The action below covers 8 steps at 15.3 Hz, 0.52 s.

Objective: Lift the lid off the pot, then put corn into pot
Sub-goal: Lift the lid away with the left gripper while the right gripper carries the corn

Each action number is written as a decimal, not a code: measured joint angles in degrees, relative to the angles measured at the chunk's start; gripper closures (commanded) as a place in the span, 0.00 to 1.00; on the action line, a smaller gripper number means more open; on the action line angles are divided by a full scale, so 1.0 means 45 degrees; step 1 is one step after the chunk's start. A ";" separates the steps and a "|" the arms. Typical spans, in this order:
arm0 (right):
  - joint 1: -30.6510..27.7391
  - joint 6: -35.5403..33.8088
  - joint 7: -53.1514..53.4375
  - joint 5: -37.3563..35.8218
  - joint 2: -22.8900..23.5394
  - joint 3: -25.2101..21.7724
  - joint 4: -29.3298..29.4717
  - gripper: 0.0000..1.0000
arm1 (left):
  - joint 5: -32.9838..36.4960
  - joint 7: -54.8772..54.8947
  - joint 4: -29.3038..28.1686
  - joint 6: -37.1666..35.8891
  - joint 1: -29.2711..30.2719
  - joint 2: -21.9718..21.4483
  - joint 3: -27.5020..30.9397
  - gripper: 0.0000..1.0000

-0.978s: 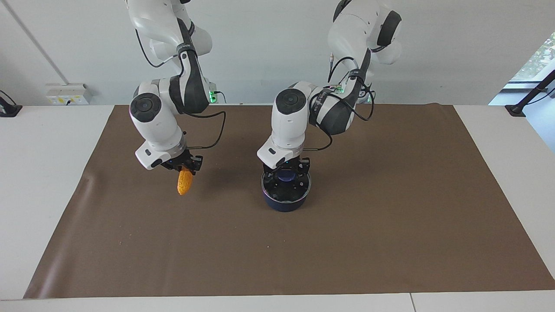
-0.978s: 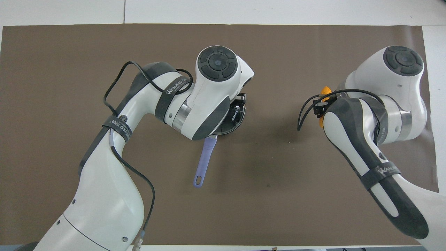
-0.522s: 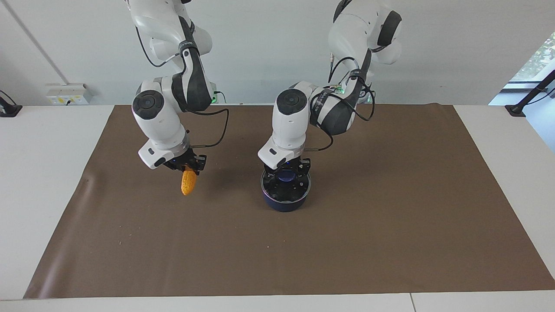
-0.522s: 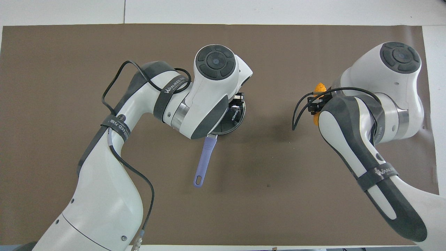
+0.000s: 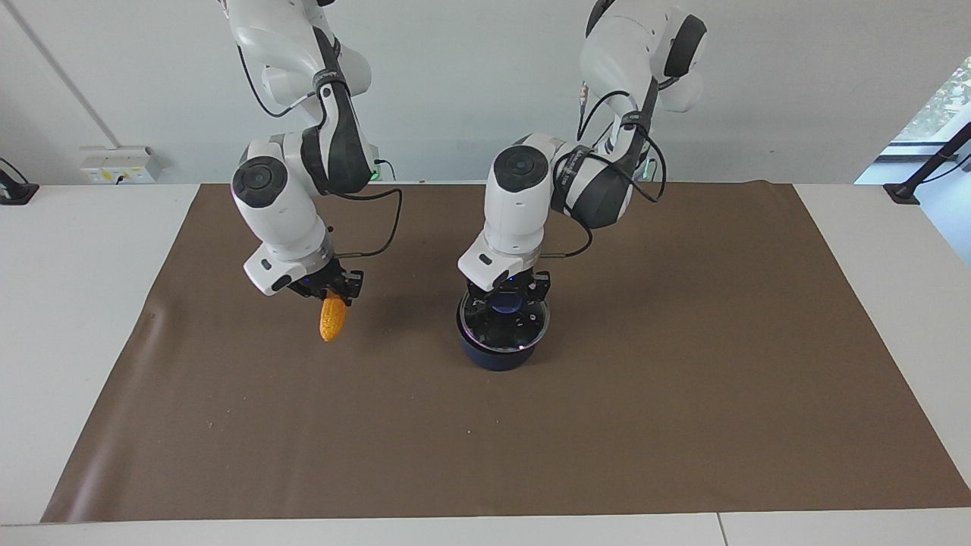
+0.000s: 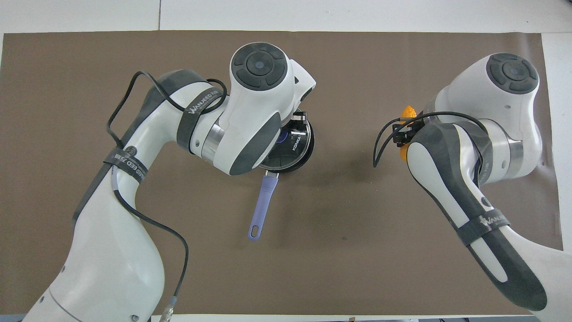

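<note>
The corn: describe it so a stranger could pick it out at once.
On the brown mat, look toward the right arm's end, away from the dark pot in the middle. The corn hangs above the mat from the right gripper, a small yellow-orange tapered cob, the only bright thing there.

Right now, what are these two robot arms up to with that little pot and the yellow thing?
The left gripper is down on the blue knob of the glass lid, which looks just raised off the dark pot near the middle of the brown mat. The right gripper holds the corn in the air over the mat, toward the right arm's end of the table. No corn has gone into the pot yet.
</note>
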 measured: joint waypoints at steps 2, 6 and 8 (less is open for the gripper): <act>0.0001 0.0000 0.0000 0.0016 0.0002 0.0070 0.0025 0.99 | -0.0101 0.0070 0.0012 -0.0602 0.0384 -0.0662 0.0013 0.96; 0.0776 -0.0548 0.1125 0.0488 0.0224 0.0221 0.1232 1.00 | -0.0398 0.1964 -0.0035 -0.2326 0.2068 -0.1777 0.0125 0.96; 0.1880 -0.1036 0.2739 0.0547 0.0746 0.0299 0.2722 1.00 | -0.0452 0.3460 -0.0213 -0.2840 0.3384 -0.2024 0.0191 0.98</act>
